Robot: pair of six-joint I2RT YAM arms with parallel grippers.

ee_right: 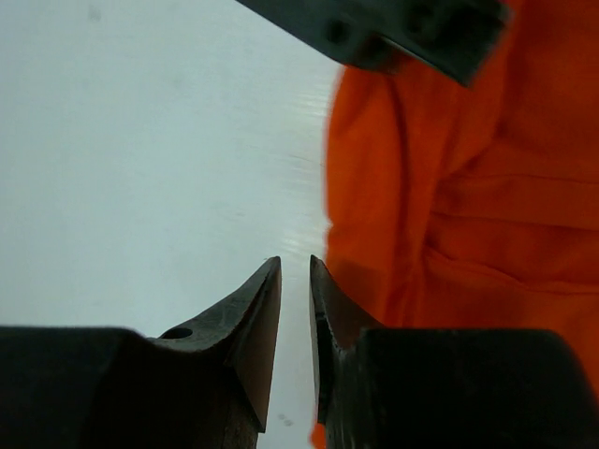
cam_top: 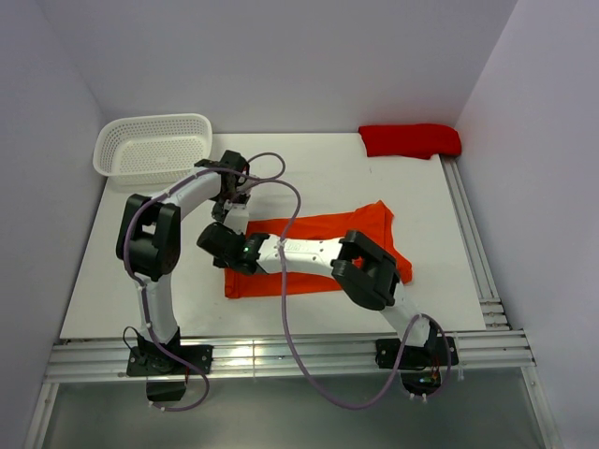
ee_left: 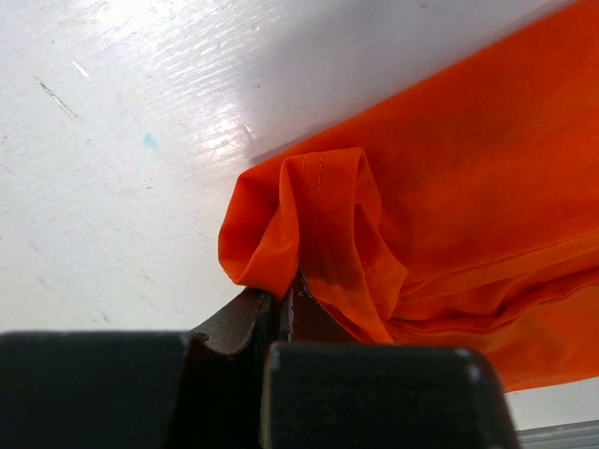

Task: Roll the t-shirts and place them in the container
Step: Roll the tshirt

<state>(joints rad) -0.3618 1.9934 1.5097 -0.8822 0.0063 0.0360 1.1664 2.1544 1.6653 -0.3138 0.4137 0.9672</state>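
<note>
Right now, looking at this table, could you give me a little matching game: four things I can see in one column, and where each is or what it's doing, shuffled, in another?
Things:
1. orange t-shirt
2. red t-shirt
3. white basket
4. left gripper

Places or states:
A. far left corner of the table
B. shut on a fold of orange cloth
C. spread out mid-table
D. bunched at the far right corner

Pairs: 1-C, 2-D, 3-A, 4-B.
</note>
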